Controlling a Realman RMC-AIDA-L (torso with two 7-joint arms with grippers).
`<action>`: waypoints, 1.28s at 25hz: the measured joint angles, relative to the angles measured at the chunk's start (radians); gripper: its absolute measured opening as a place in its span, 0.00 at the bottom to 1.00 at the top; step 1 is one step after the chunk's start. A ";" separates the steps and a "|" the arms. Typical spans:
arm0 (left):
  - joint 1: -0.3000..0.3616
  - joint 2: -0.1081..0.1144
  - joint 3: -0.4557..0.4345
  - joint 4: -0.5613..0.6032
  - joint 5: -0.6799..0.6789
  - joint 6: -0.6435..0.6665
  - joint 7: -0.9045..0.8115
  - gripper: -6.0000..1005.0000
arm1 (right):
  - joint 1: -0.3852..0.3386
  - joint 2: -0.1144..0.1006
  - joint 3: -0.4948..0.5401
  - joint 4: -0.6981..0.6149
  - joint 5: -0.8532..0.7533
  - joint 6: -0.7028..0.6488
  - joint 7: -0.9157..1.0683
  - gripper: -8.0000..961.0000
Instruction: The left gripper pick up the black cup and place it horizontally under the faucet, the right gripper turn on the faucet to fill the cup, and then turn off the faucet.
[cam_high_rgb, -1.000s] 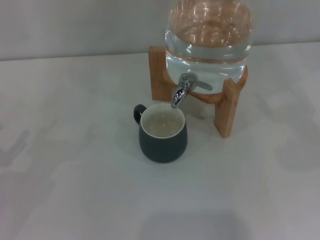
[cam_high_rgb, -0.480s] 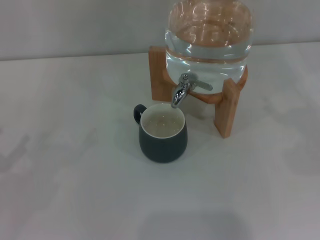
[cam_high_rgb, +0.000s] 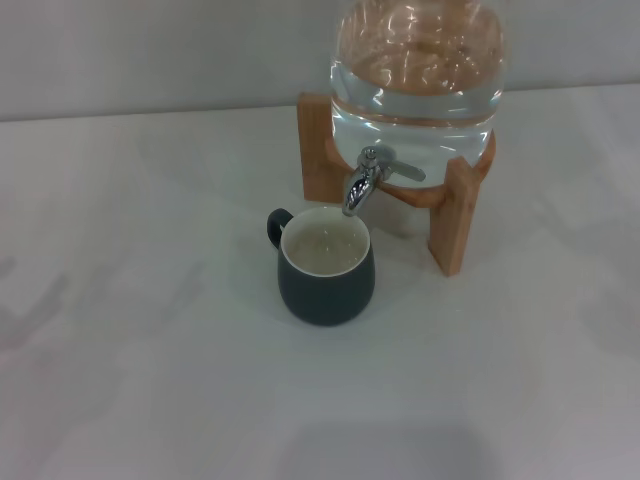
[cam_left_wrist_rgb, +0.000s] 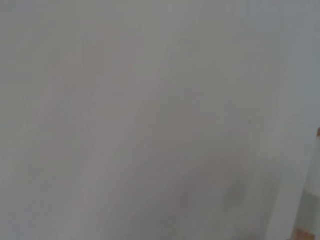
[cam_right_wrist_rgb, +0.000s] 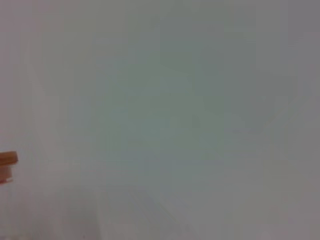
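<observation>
The black cup (cam_high_rgb: 326, 268) stands upright on the white table, its cream inside holding water and its small handle pointing to the far left. Its rim sits right under the spout of the chrome faucet (cam_high_rgb: 366, 178), whose lever points to the right. No stream of water shows from the spout. The faucet is fitted to a clear glass water jar (cam_high_rgb: 417, 70) in a wooden stand (cam_high_rgb: 452, 215). Neither gripper appears in the head view. Both wrist views show mostly bare pale wall, with a sliver of the wooden stand (cam_right_wrist_rgb: 7, 160) at one edge.
The white table (cam_high_rgb: 130, 330) spreads out to the left and in front of the cup. A pale wall runs along the back behind the jar.
A faint shadow at the table's left edge is still there. The cup, faucet and jar have not moved.
</observation>
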 joint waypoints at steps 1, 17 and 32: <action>0.000 0.000 0.000 0.000 0.000 0.005 0.001 0.87 | 0.003 -0.001 0.000 0.012 0.000 0.000 -0.007 0.88; -0.005 -0.004 0.001 -0.008 0.001 0.039 -0.007 0.87 | 0.014 -0.007 0.003 0.053 0.039 0.008 -0.023 0.88; -0.003 -0.004 0.001 -0.009 0.002 0.038 -0.020 0.87 | 0.017 -0.009 0.003 0.054 0.039 0.009 -0.015 0.88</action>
